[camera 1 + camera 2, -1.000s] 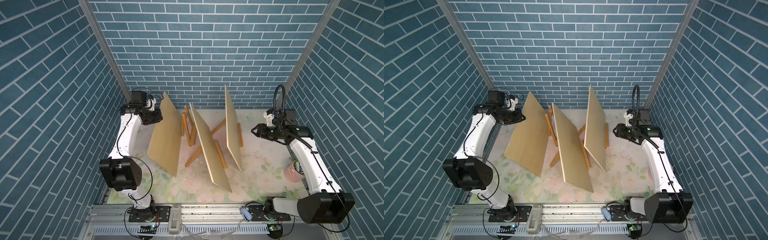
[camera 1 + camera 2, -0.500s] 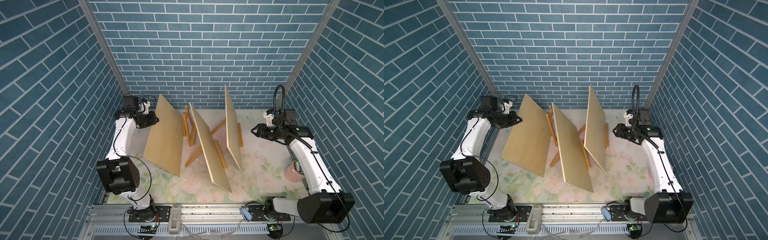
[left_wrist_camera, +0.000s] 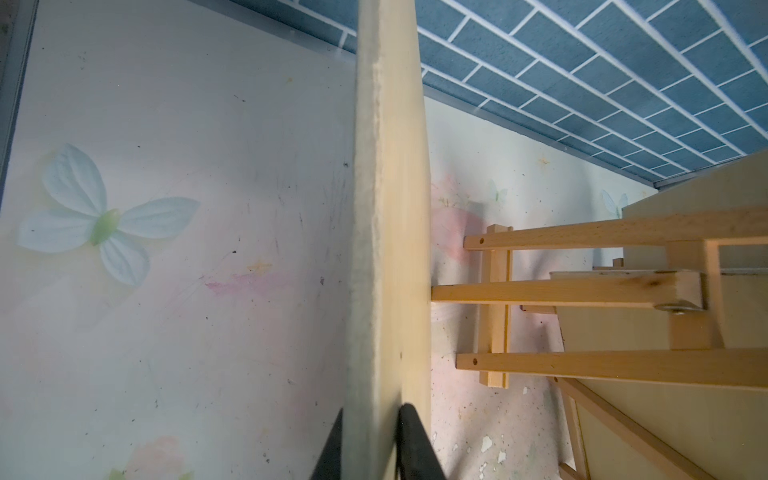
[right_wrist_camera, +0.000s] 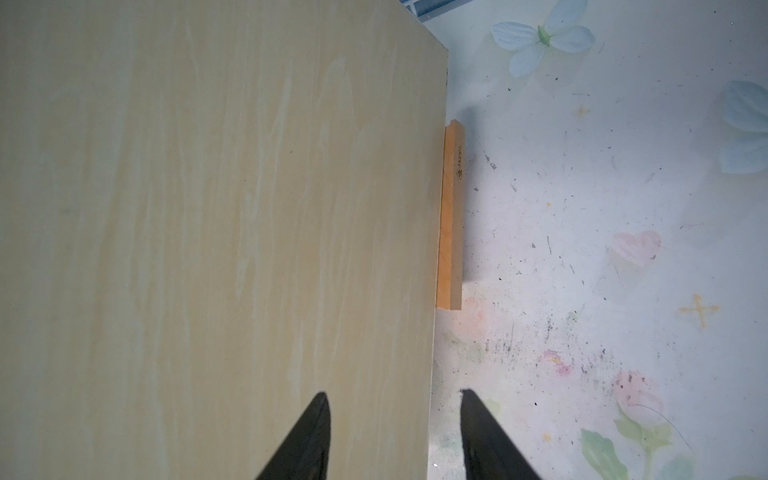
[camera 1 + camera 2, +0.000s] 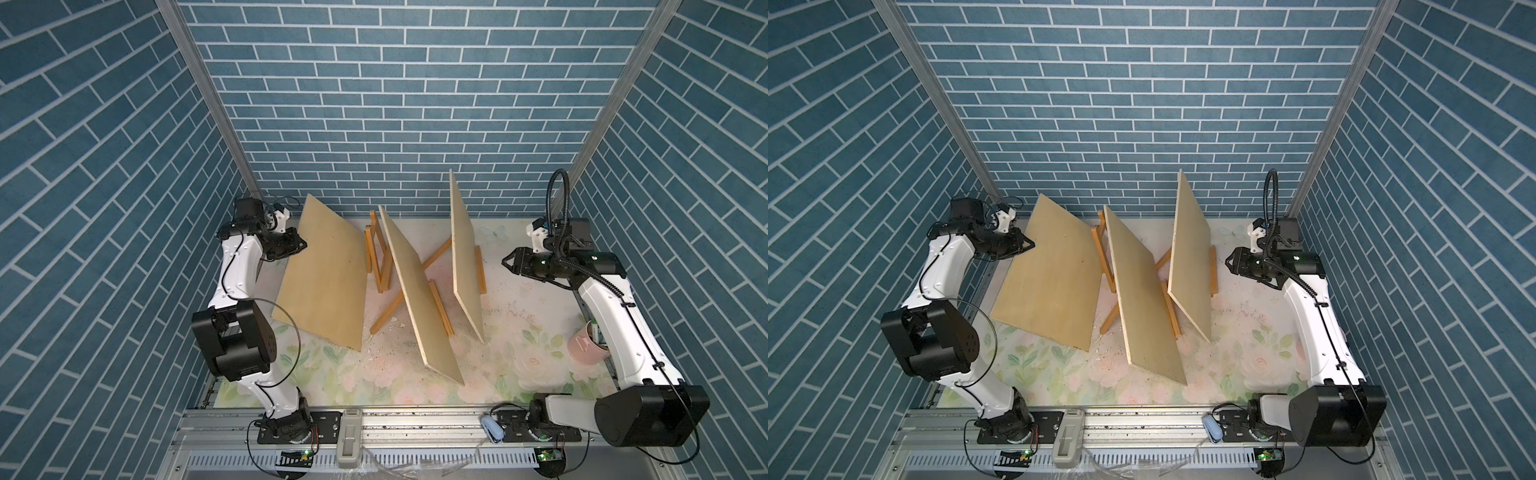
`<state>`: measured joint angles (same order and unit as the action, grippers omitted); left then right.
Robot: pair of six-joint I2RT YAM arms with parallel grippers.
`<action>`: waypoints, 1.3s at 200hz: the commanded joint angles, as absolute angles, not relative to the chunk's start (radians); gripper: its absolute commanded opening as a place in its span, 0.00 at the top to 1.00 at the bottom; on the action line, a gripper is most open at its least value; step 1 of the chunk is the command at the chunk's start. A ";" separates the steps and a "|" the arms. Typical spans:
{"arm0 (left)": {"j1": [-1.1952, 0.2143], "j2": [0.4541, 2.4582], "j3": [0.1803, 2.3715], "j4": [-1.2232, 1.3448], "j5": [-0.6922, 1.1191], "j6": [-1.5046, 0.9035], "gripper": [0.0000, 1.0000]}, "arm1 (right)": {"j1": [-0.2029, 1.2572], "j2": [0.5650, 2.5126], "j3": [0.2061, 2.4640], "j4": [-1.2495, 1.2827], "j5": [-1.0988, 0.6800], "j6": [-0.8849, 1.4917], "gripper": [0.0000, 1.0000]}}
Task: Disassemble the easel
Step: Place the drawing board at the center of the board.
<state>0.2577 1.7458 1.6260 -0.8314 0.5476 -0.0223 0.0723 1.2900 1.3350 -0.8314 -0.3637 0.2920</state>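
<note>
Three pale wooden boards stand among orange wooden easel frames [image 5: 376, 249] [image 3: 582, 232] on the floral mat, in both top views. The left board [image 5: 324, 282] [image 5: 1050, 282] leans left, away from the easel, its lower edge on the mat. My left gripper [image 5: 300, 243] [image 5: 1030, 243] [image 3: 370, 409] is shut on that board's upper left edge, a finger on each face. The middle board [image 5: 419, 299] and the right board [image 5: 463, 257] [image 4: 208, 208] lean on easels. My right gripper [image 5: 506, 262] [image 5: 1228, 262] [image 4: 392, 395] hangs open, apart from the right board and its ledge [image 4: 451, 216].
A pink cup [image 5: 586, 353] stands at the right edge of the mat beside the right arm. White flakes [image 5: 395, 332] lie on the mat in front of the easel legs. Blue brick walls close in the back and both sides.
My left gripper has moved left and lower with the left board's top edge, so the board leans further away from the easel. The right arm has not moved.
</note>
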 commanded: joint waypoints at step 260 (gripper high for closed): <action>0.286 1.871 1.739 -0.950 0.304 0.048 0.63 | 0.103 1.283 1.339 -0.864 -0.282 0.371 0.49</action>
<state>0.2893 1.9621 1.7588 -0.9504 0.2123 0.1158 0.0982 1.2903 1.3350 -0.8497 -0.2996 0.3553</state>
